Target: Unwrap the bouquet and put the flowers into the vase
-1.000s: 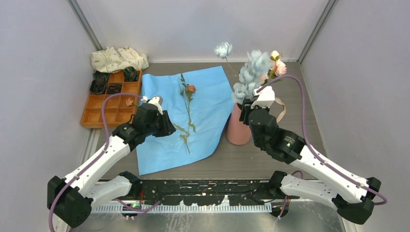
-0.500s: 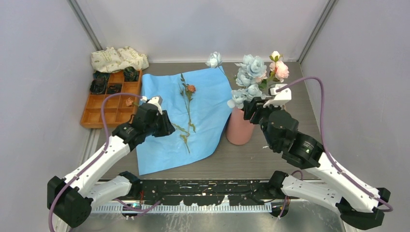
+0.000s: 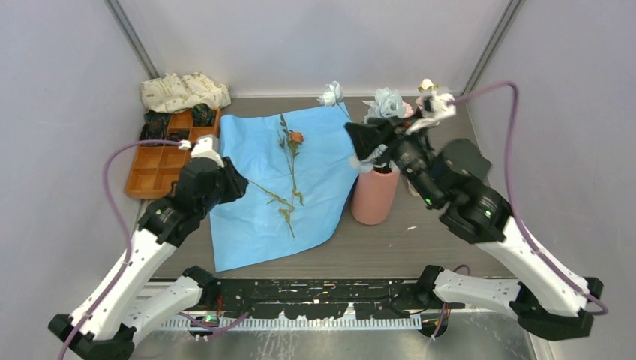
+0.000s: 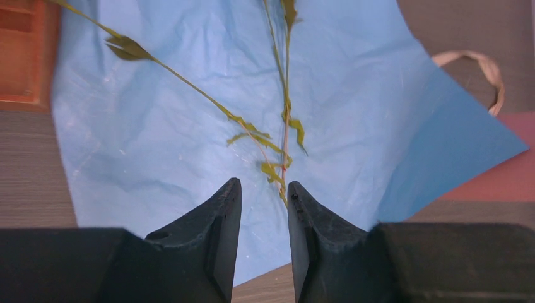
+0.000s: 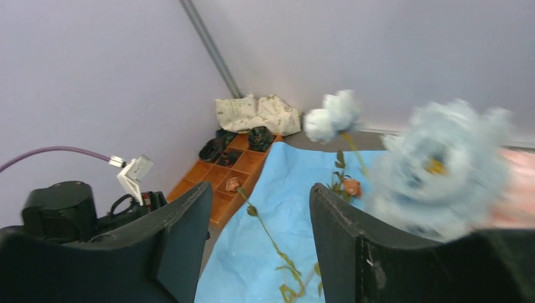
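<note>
The bouquet is undone, and its blue paper [image 3: 311, 161] lies spread flat on the table. The salmon-pink vase [image 3: 373, 199] stands at the paper's right edge with pale blue flowers [image 3: 386, 103] in it. An orange-brown rose [image 3: 296, 138] and its stem lie on the paper. A second stem [image 4: 189, 85] runs across the paper toward the tray. My right gripper [image 3: 352, 135] [image 5: 262, 186] hovers open above the vase, empty, pointing left. My left gripper [image 3: 238, 187] [image 4: 262, 183] hangs over the paper's left edge, jaws slightly apart with nothing between them.
An orange compartment tray [image 3: 154, 176] with dark items stands at the left, a cream patterned cloth [image 3: 184, 91] behind it. A beige ribbon loop [image 4: 473, 63] lies right of the paper. Grey walls close in both sides.
My right gripper opened, let go of the blue flowers in the vase, then rose and swung left above them. My left arm lifted and drew back to the left.
</note>
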`<control>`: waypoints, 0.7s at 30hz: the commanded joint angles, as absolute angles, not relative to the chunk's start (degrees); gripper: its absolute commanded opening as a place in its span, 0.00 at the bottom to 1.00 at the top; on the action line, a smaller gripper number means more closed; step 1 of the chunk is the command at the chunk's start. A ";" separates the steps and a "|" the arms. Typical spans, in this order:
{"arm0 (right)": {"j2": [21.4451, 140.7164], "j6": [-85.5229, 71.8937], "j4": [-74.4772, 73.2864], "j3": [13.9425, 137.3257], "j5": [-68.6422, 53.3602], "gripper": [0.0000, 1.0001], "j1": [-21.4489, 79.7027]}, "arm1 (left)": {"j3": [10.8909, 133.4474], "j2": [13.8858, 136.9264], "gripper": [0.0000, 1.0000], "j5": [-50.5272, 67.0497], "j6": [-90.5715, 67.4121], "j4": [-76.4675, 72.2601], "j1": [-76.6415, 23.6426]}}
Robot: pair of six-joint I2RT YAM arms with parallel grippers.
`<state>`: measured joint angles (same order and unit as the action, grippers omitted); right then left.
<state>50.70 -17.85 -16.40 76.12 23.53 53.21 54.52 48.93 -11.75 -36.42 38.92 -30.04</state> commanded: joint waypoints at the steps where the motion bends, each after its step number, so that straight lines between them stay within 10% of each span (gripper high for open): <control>1: 63.98 -21.09 -19.37 83.82 15.00 0.64 54.31 | 59.41 42.52 0.34 -25.61 -38.97 45.11 -30.32; 21: 117.00 -34.05 -51.37 113.86 22.42 0.60 59.18 | 58.15 34.86 0.34 -35.25 -42.61 51.67 -30.24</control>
<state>111.46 -31.68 -43.99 105.89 17.37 59.05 58.57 34.04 -34.89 -41.85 52.66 -30.04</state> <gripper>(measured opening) 0.607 0.340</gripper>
